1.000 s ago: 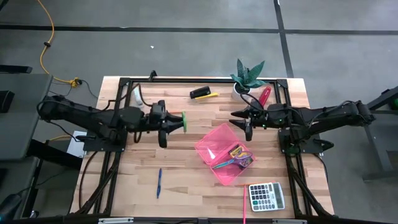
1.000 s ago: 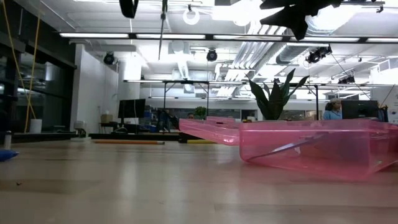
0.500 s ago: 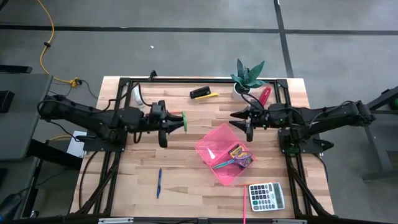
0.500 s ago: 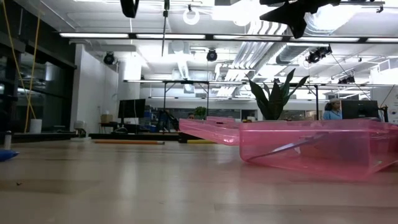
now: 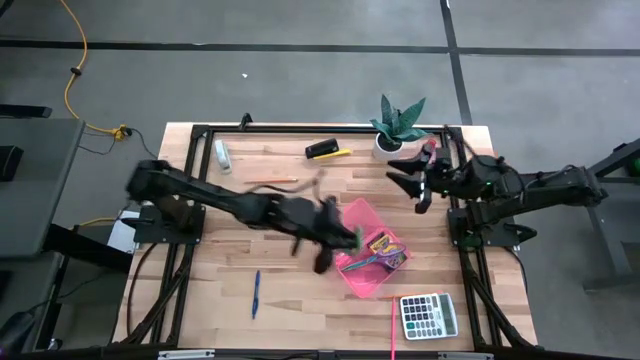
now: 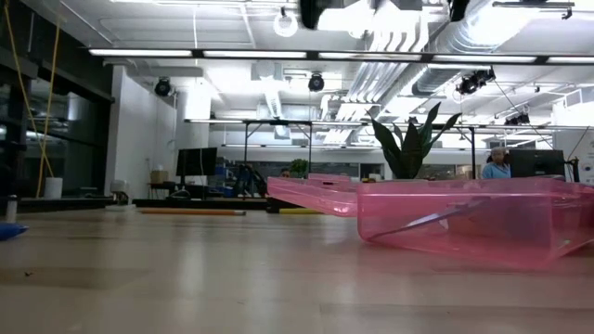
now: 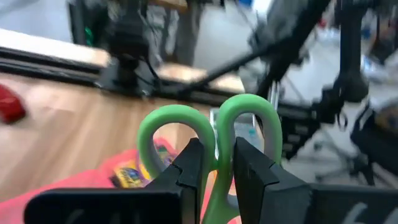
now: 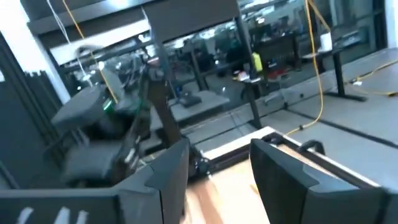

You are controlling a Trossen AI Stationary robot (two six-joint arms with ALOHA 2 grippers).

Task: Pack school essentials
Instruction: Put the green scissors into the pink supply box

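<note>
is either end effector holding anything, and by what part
The left end effector grips the green-handled scissors just below the handle loops. The right end effector is open and empty.

Both my arms are dark, nearly black, built of jointed tubular segments and bolted to black frame rails along the table's sides. My left arm (image 5: 230, 205) shows as long, slim links. My right arm (image 5: 520, 187) is bulkier at the wrist, with a small green light glowing there. My left gripper (image 7: 216, 168) has two flat, matte-black fingers with angled tips, set in a wide black block. My right gripper (image 8: 217, 163) carries two broad, dark-grey, tapering fingers (image 8: 283, 171).
</note>
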